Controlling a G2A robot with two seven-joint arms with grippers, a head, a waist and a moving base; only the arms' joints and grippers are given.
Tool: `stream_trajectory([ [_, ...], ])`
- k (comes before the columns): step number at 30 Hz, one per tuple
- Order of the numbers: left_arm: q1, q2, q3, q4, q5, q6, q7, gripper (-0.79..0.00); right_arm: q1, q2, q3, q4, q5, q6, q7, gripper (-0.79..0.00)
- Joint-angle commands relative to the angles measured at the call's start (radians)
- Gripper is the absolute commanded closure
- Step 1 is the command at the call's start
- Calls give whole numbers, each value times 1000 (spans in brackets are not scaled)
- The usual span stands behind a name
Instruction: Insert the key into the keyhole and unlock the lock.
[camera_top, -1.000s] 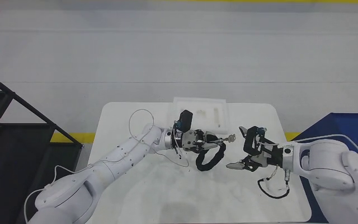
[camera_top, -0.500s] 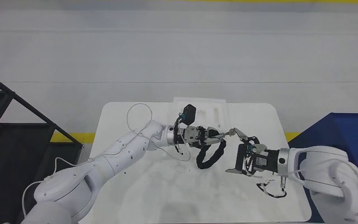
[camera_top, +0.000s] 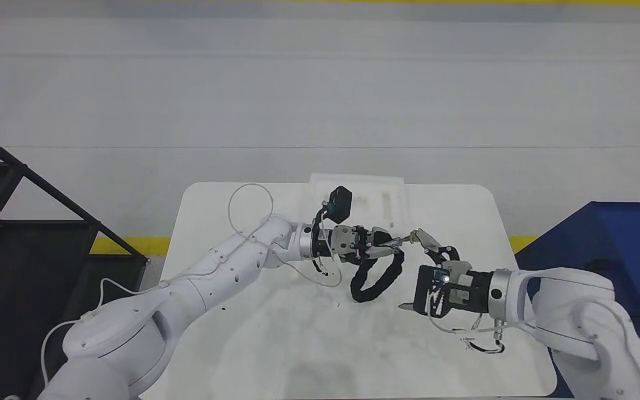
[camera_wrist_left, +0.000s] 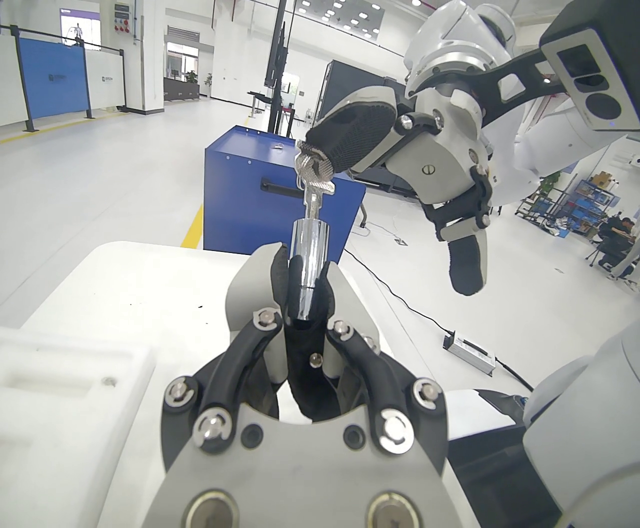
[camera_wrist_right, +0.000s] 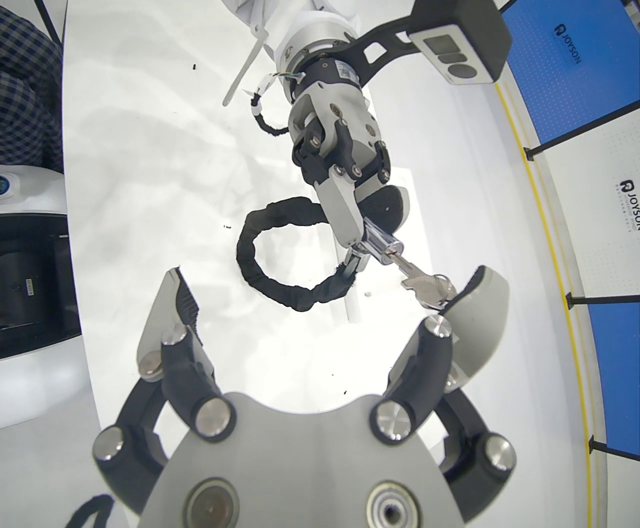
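- Nearest us, the right hand (camera_wrist_right: 327, 282) is spread wide and grips nothing. One pad (camera_wrist_left: 350, 132) rests against the head of the key (camera_wrist_right: 425, 287), and the other finger hangs well apart from it.
- The key's blade sits in the keyhole (camera_wrist_right: 397, 250), with part of the blade showing between head and barrel. We cannot tell whether it is fully home.
- The lock (camera_wrist_left: 309, 260) is a chrome barrel held out over the worktop (camera_wrist_right: 150, 150), its keyhole end facing the right hand.
- The left hand (camera_wrist_right: 372, 220) is clenched on that barrel, one finger on each side.
- The black cable (camera_wrist_right: 270, 285) loops from the barrel below the left hand. We cannot tell whether it touches the worktop.
- Farthest off, a white foam tray (camera_top: 345, 190) lies at the worktop's far edge.
- We judge that insertion is done or nearly so, and the unlocking turn is not yet made.
- For the next move, we think the right hand must first bring both pads onto the flat faces of the key head and clench there. If the blade is short of home, it needs a small push along the barrel's axis.
- The twist must then run about that same axis while the left hand holds the barrel firm, so the blade does not bind or slip out.
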Motion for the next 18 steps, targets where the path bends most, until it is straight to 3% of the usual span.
stream_trajectory([
  [1, -1, 0, -1, 2, 9, 0, 8, 0, 6, 1, -9, 3, 0, -1, 4, -785],
  [18, 10, -5, -44, 17, 160, 0, 69, 0, 67, 12, -63, 35, 82, -39, 48, -785],
])
